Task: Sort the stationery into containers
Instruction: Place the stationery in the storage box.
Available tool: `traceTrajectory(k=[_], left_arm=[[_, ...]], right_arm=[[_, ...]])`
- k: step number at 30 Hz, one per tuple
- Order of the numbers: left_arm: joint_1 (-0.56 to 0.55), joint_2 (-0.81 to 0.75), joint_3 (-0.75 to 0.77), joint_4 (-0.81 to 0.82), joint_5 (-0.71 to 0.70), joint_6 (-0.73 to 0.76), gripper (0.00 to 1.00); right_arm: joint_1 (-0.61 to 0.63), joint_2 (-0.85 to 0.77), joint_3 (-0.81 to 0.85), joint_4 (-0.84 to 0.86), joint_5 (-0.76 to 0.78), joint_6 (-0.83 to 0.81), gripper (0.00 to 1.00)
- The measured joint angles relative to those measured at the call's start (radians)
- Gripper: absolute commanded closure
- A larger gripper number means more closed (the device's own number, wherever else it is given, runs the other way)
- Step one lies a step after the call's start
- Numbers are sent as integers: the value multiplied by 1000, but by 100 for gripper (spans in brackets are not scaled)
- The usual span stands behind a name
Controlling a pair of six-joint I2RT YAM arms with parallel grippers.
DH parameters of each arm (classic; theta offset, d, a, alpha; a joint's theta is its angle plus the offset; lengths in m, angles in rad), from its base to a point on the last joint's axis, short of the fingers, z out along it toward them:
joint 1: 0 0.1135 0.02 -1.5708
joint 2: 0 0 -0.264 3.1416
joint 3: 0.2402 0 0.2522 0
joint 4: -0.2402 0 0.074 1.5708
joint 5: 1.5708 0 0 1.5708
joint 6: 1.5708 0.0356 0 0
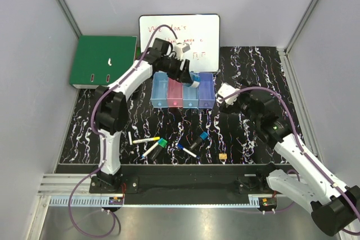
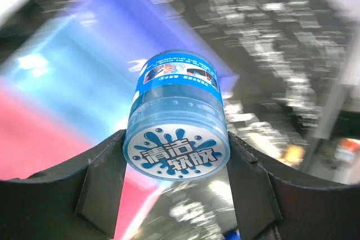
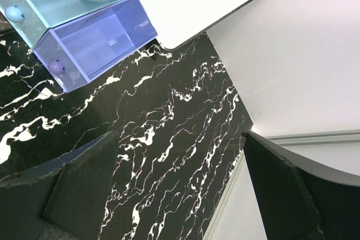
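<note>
Clamped across its barrel in the left gripper [image 2: 177, 164] — a blue-white cylinder [image 2: 175, 111], long axis running out from between the fingers, printed end toward the wrist. Hangs over the far end of the right-hand light-blue bin [image 1: 191, 98] in the row of containers [image 1: 160, 96], purple bin [image 1: 206, 91] just beside. Probably calls for a release straight down. On the other side, right gripper [image 3: 180, 178] spread wide on nothing, beside the purple bin — markers [image 1: 147, 139] well apart, on the near side.

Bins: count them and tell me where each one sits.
4, joined in a row before the whiteboard: a light blue bin leftmost, then a red bin, a second light blue bin, and a purple bin rightmost. None seems hidden.
</note>
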Motion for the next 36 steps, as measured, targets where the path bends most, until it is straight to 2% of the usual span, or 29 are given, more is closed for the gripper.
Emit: traceTrajectory(k=[3,8,17,25,36], left_arm=[[32,-6,31,-80,-130,102,100],[8,-6,124,-212,-299,238,100],[-56,-4,201,-257,-570,463,100],[-60,29,192,-311,-666,581,100],[-56,77,189,-327,-680,636,98]], right_arm=[[0,-3,0,-16,2,0,0],[0,-3,0,-24,4,0,0],[0,-3,0,-37,21,0,0],[0,-3,0,-37,21,-1,0],[0,-3,0,-37,21,-3,0]])
